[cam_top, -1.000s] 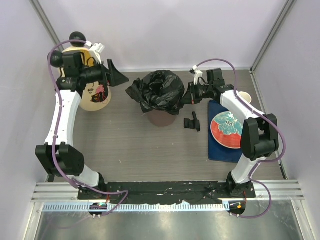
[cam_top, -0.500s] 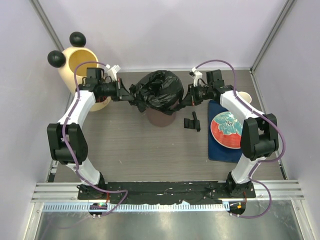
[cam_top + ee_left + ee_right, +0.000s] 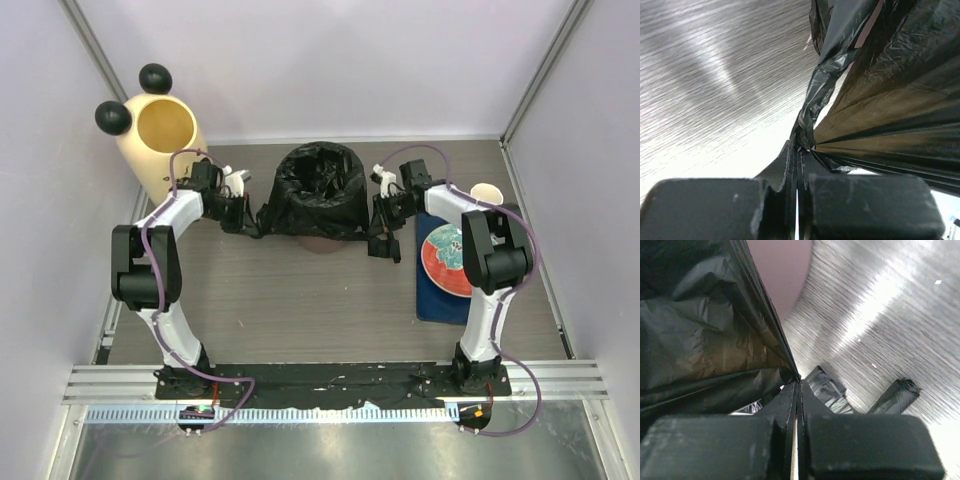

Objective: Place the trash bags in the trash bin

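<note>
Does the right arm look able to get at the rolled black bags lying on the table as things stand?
Probably not yet. The rolled bags lie close beside the right gripper with nothing between, but it is shut on the bag stretched over the bucket.

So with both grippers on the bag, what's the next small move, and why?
Probably pull both pinched edges a little lower. The left gripper and right gripper are each shut on opposite sides of the trash bag, whose open mouth sits over the brown inner bucket; the plastic at the pinches looks bunched, not snug.
</note>
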Robot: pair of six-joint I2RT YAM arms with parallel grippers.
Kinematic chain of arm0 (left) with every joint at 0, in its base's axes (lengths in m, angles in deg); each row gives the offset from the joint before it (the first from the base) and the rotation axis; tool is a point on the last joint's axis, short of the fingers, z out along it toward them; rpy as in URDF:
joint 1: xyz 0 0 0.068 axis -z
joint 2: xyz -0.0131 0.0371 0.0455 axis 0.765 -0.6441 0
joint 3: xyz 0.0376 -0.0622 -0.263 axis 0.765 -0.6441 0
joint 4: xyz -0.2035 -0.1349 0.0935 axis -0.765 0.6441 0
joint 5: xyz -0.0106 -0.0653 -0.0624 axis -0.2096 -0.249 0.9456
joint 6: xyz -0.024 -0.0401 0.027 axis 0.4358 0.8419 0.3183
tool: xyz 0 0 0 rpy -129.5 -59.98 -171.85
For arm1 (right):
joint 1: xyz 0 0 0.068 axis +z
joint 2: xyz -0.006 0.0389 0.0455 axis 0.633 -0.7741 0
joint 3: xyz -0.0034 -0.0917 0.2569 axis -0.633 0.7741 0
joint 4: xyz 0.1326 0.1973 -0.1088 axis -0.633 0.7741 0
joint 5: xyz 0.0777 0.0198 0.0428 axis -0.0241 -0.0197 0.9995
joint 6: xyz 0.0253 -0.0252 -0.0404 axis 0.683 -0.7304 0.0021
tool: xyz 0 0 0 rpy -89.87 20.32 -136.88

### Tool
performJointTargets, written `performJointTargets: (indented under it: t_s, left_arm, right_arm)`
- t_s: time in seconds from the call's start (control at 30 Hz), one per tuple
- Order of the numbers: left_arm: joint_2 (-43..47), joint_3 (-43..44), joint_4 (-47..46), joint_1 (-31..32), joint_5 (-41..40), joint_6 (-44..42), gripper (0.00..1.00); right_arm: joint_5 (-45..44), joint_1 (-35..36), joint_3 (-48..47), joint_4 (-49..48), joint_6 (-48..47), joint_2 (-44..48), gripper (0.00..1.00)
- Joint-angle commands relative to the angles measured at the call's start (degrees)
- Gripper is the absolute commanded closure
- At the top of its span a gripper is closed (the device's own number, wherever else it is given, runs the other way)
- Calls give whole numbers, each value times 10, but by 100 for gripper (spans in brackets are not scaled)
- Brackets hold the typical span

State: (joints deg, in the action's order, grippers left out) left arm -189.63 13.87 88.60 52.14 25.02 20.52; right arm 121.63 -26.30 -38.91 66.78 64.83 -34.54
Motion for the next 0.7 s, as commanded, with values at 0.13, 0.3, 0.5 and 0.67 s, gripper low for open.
performJointTargets:
  t_s: [0.13, 0.3, 0.5, 0.67]
  left_arm:
    - [16, -20, 79, -5, -148, -83, 100]
    - [58, -67, 97, -20, -164, -120, 100]
    - [89, -55, 87, -20, -158, -155, 90]
    - [133, 5, 149, -20, -85, -218, 39]
  right_arm:
    - [-32, 15, -59, 76, -62, -64, 99]
    - [-4, 17, -20, 96, -76, -29, 99]
    - [53, 22, 10, 97, -75, 26, 99]
    - [43, 2, -11, 118, -109, 73, 50]
